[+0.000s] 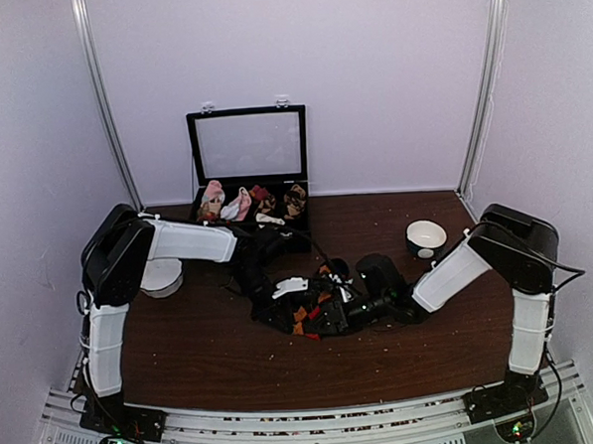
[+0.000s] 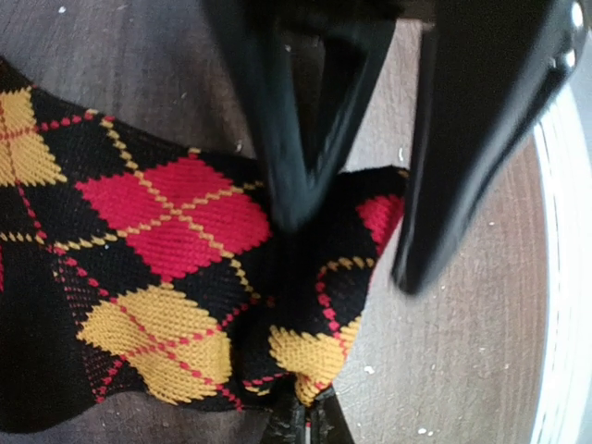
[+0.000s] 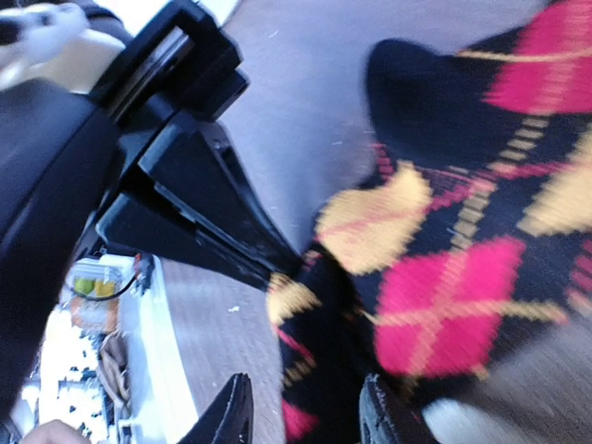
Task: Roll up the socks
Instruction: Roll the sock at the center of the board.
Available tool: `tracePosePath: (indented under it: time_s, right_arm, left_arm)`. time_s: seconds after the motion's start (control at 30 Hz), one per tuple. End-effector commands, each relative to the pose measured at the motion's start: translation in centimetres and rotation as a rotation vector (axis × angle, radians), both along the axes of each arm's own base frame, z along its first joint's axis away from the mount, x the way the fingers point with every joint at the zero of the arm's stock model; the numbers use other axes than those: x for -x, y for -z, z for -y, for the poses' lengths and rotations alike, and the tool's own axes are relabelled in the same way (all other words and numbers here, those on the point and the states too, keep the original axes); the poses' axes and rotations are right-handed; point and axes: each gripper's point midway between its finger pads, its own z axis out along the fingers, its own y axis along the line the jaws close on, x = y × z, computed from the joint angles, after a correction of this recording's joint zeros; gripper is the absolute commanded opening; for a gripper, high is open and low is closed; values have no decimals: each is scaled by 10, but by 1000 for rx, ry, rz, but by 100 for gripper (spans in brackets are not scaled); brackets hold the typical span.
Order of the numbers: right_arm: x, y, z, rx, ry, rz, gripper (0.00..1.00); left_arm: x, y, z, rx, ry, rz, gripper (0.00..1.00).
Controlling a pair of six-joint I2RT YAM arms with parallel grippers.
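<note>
- Left gripper [image 2: 351,252]: jaws clamped on the folded edge of the sock [image 2: 176,217], probably pinning it for rolling.
- Right gripper [image 3: 305,416]: jaws apart, with the sock's edge lying loose between them.
- The sock lies mid-table [image 2: 444,370], between the arms.
- From above, the arms cover most of it. The right wrist view is blurred, so I cannot tell if a roll has started.

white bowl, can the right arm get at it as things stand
probably yes: the white bowl sits uncovered just behind that arm, nothing between; its claw is open at the argyle sock, free to pull back
</note>
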Motion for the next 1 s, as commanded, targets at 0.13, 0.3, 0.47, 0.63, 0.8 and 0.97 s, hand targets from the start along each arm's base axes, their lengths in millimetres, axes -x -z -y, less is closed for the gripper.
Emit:
tracePosePath:
  time_s: [0.13, 0.3, 0.47, 0.63, 0.8, 0.97]
  right_arm:
    - [-1, 34, 55, 278, 146, -14, 42]
    - [11, 45, 81, 391, 159, -11, 43]
    - [19, 30, 103, 425, 173, 87, 52]
    - [25, 22, 115, 556, 153, 222, 100]
    - [20, -30, 116, 722, 210, 622, 100]
    - [0, -84, 152, 727, 629, 810, 100]
  left_arm:
    - [8, 42, -27, -159, -61, -133, 0]
    - [10, 44, -29, -183, -63, -176, 0]
    - [10, 45, -28, -206, -66, -219, 0]
    - [3, 42, -26, -212, -118, -280, 0]
    - [3, 34, -23, -209, -151, -376, 0]
    - [7, 29, -22, -212, -168, -465, 0]
